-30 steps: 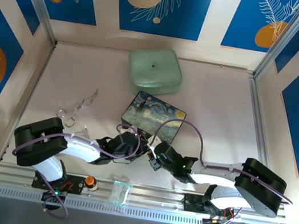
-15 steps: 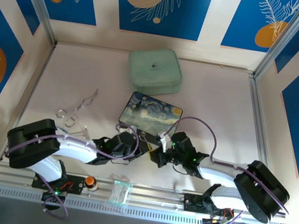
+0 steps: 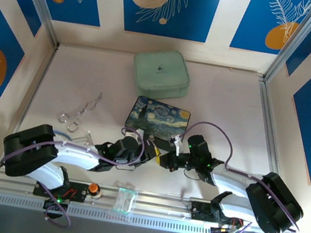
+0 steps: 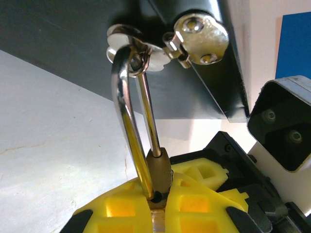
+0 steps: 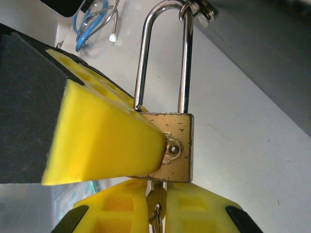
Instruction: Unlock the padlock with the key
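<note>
Scratched brass padlock (image 5: 179,141), silvery shackle (image 5: 144,58) through the latch (image 4: 197,34) of the dark starry-night box (image 3: 160,116) — left gripper (image 4: 159,206) clamps it, right gripper (image 5: 155,213) pinches the thin brass key (image 5: 155,196) beneath.

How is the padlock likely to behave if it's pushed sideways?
The padlock likely feels rigid and dense for its size: metal body, thick shackle. Pushed, it would probably swing, not slide, because the shackle loops through the latch ring. Its polished shackle looks slippery.

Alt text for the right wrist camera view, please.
A small brass padlock sits centre frame, its silver shackle hooked through the dark box's latch ring. The left gripper's yellow fingertip presses its body, while the right gripper below pinches the key at its keyhole.
</note>
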